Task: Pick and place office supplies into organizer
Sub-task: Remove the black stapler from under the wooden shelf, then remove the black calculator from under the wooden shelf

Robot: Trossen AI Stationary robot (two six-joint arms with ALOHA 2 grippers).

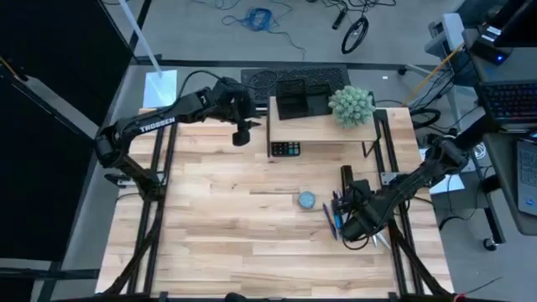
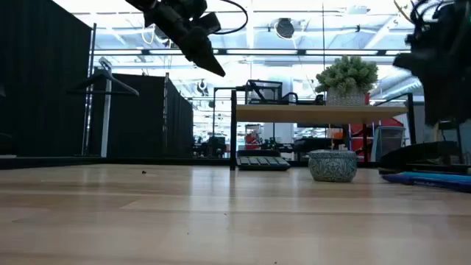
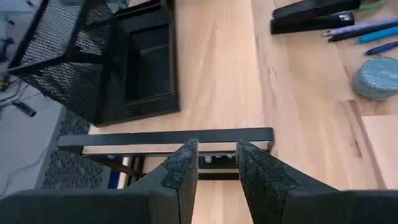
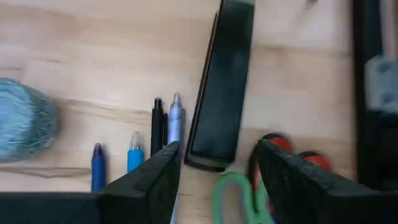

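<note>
The black mesh organizer [image 1: 295,101] [image 3: 112,56] stands on top of a wooden shelf riser [image 1: 323,127]. Several blue and dark pens [image 1: 336,222] [image 4: 134,155], scissors with red and green handles [image 4: 239,190] and a round blue-grey pot [image 1: 306,200] [image 4: 22,127] lie on the table at the right. My right gripper [image 1: 351,220] [image 4: 217,146] hangs open just above the scissors' handles and the end of a black stapler-like bar [image 4: 221,87]. My left gripper [image 1: 242,134] [image 3: 216,165] is open and raised high beside the riser's left end, holding nothing.
A black calculator [image 1: 285,149] lies under the riser. A fuzzy green plant ball [image 1: 351,105] stands on the riser, to the right of the organizer. The wooden table [image 1: 226,226] lies bare across its left and near parts. Black frame rails [image 1: 159,210] run along both sides.
</note>
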